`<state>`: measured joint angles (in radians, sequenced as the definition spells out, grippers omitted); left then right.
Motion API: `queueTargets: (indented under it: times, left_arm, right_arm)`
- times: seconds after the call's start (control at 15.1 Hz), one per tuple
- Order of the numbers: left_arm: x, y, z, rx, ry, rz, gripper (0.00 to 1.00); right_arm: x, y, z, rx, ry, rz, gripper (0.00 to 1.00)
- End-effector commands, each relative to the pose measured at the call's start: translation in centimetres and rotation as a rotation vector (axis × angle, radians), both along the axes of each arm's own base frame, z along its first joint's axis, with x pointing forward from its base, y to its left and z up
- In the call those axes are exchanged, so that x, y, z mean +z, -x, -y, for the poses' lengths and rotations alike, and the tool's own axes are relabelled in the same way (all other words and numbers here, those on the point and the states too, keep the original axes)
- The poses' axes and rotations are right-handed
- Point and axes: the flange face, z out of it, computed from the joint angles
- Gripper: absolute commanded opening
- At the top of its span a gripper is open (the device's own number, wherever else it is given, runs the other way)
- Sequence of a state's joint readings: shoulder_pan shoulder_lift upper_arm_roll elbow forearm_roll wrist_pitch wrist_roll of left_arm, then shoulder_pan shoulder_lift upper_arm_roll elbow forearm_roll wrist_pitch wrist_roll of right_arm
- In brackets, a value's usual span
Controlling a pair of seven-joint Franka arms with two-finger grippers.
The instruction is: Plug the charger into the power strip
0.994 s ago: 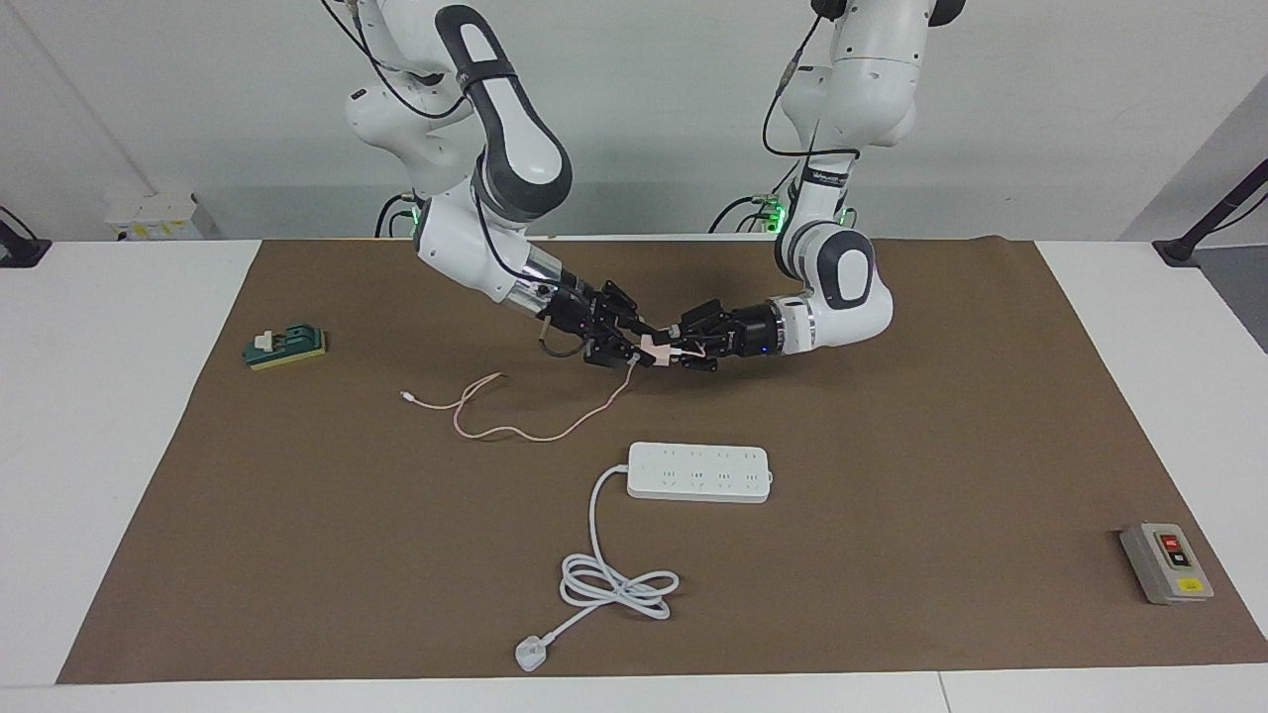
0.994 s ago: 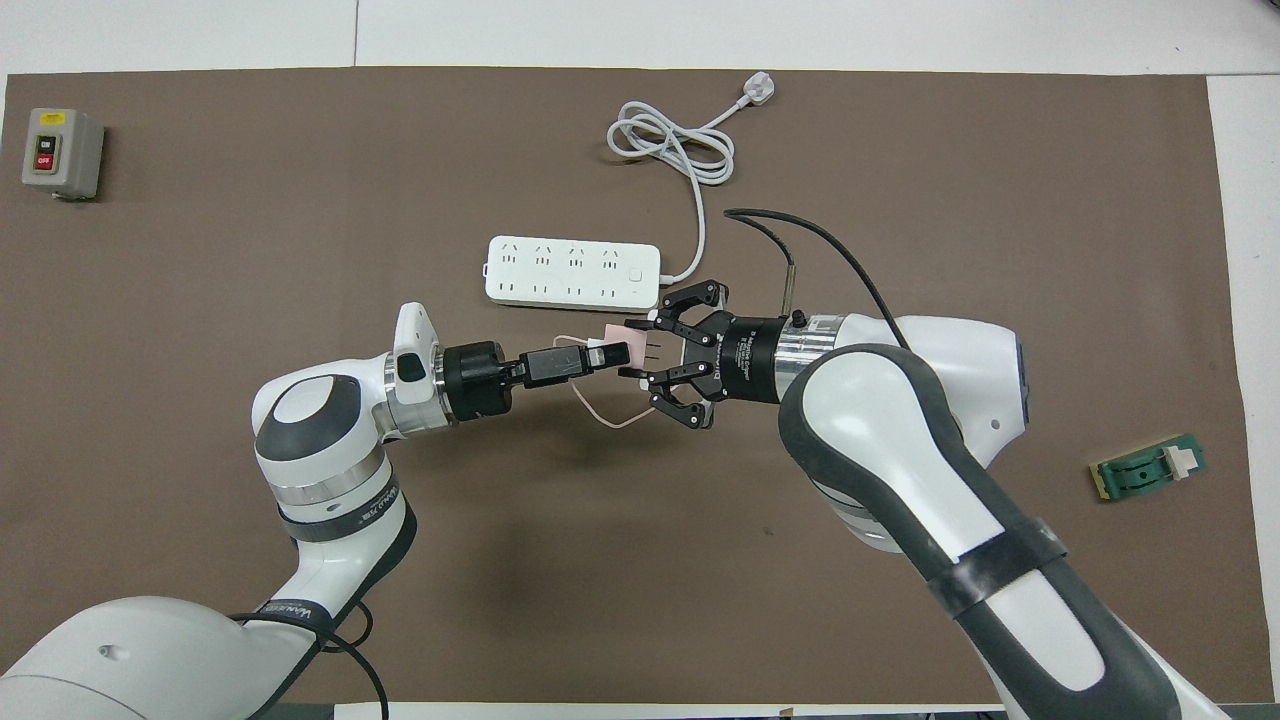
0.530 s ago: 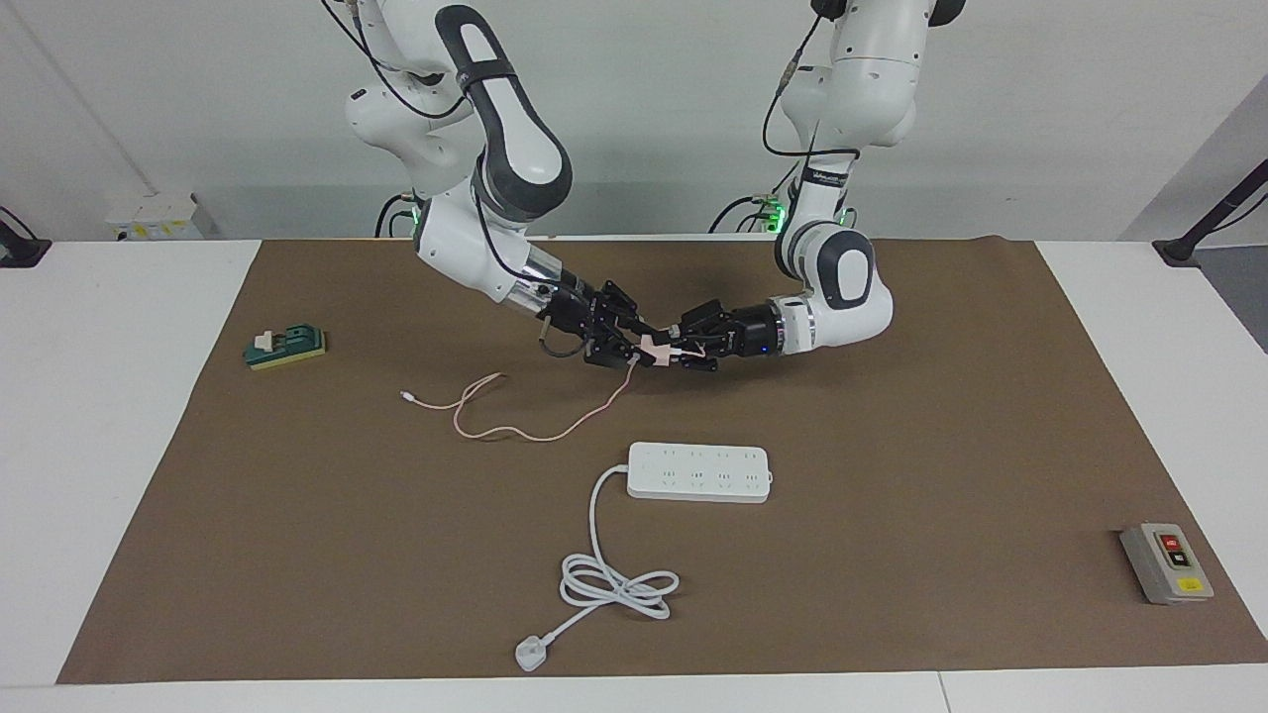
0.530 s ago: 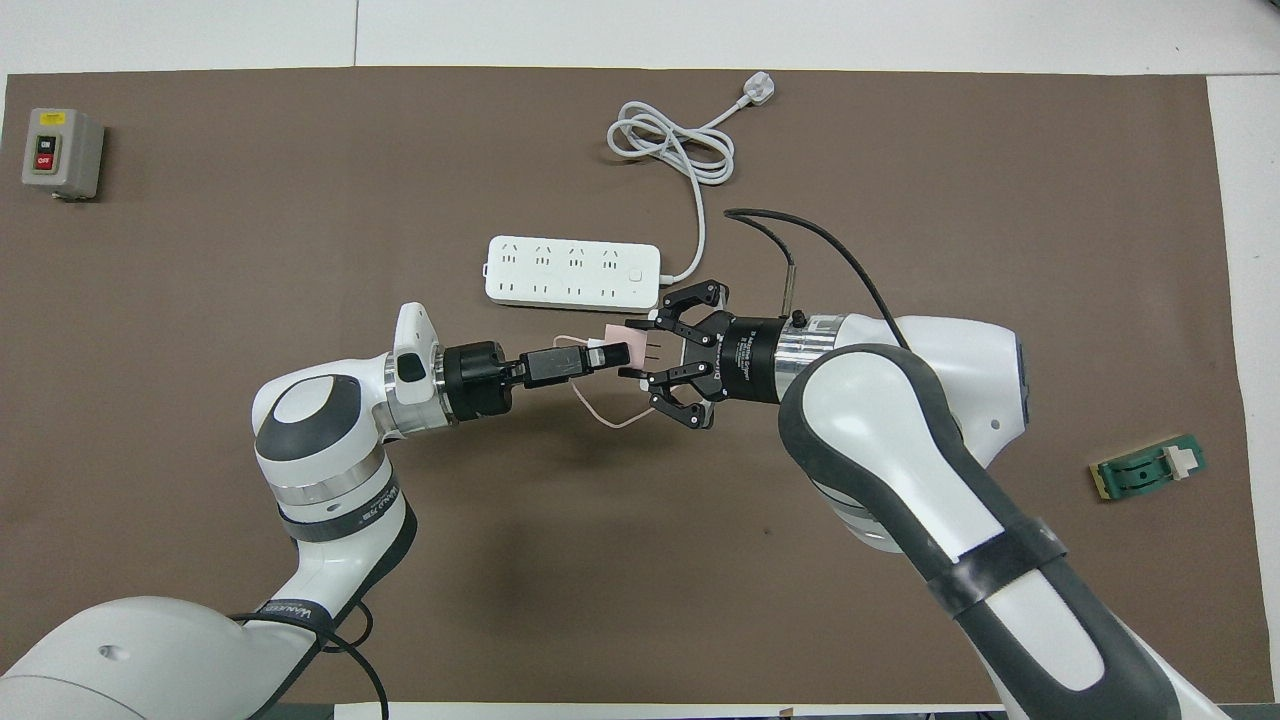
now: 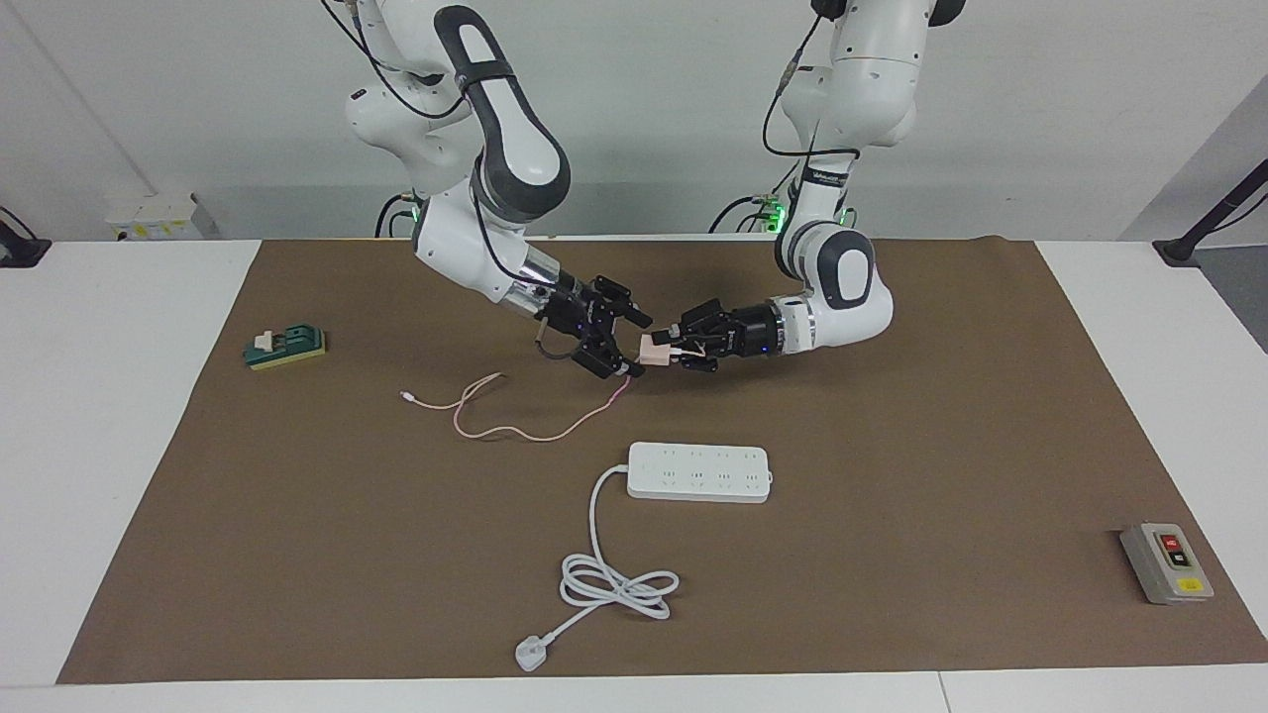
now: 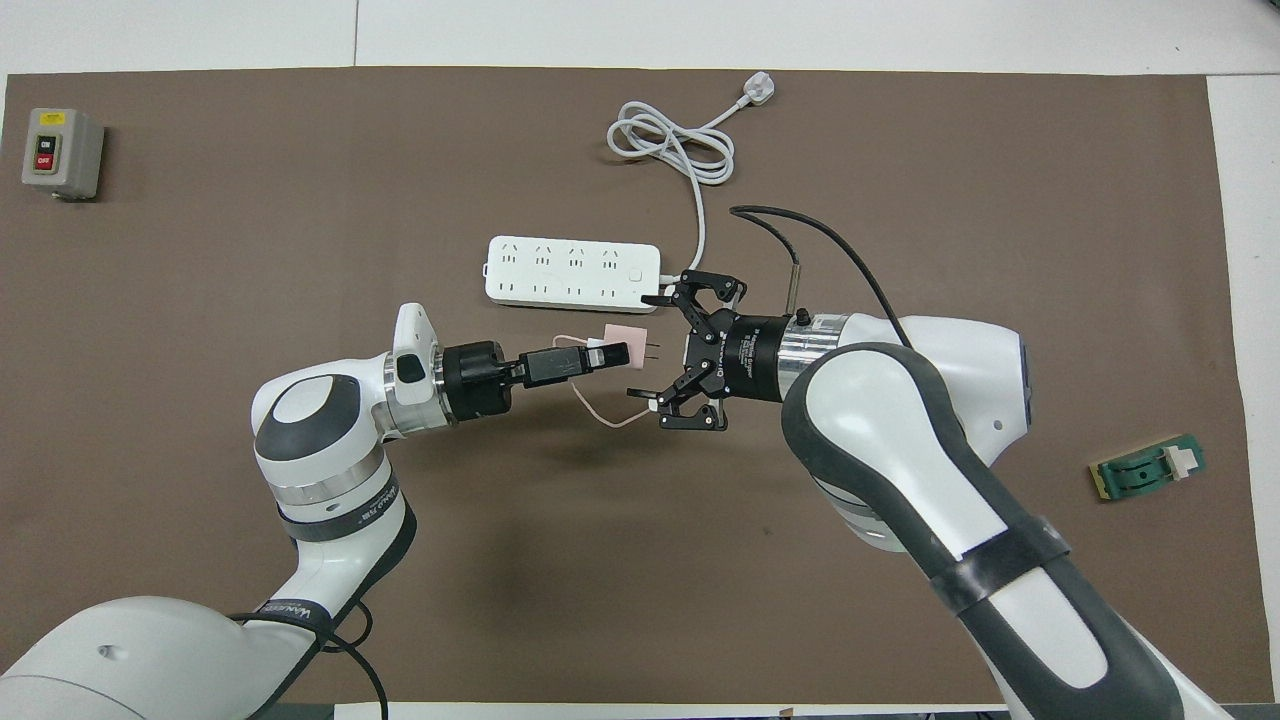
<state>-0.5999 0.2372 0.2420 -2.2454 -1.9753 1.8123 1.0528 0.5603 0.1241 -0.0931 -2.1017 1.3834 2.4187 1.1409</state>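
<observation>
Overhead view: mid-handover. The left end effector [image 6: 612, 355] is clamped on the charger [image 6: 628, 335] in the air, near the strip [image 6: 572, 271]; the right end effector [image 6: 648, 346] gapes empty. Next: carry it over a socket, prongs down.

The grey switch box [image 6: 62, 153] at the left arm's end of the bench is showing "ON" on its dark button and "OFF" on its red one, seen from overhead. Lettering is curving along the left arm's [image 6: 330, 500] wrist ring, too small to read.
</observation>
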Motion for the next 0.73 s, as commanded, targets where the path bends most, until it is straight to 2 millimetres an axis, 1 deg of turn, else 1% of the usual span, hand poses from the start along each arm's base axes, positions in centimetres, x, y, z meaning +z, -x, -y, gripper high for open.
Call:
queueTargets:
  times: [0.0, 0.07, 0.26, 0.4, 0.53, 0.6, 0.66]
  left_arm:
    - [0.6, 0.3, -0.5, 0.007, -0.011, 0.026, 0.06]
    - [0.6, 0.3, -0.5, 0.008, -0.010, 0.026, 0.06]
    - [0.7, 0.2, -0.8, 0.013, -0.011, 0.027, 0.06]
    - [0.7, -0.1, -1.3, 0.028, -0.019, 0.026, 0.06]
    - [1.2, -0.4, -1.9, 0.049, -0.029, 0.030, 0.07]
    - [1.6, -0.6, -2.4, 0.063, -0.033, 0.031, 0.07]
    - [1.9, -0.8, -2.7, 0.076, -0.039, 0.032, 0.07]
  right_arm:
    - [0.6, 0.3, 1.2, 0.003, 0.035, 0.021, 1.00]
    - [0.7, -0.2, 2.3, -0.004, 0.044, 0.026, 1.00]
    - [1.2, -1.7, 5.7, 0.052, 0.075, 0.026, 1.00]
    - [0.9, -2.1, 7.1, 0.097, 0.152, 0.056, 1.00]
    - [1.0, -2.8, 9.5, 0.152, 0.237, 0.096, 1.00]
    - [1.3, -3.3, 10.6, 0.205, 0.271, 0.123, 1.00]
    - [1.8, -3.9, 12.1, 0.258, 0.305, 0.157, 1.00]
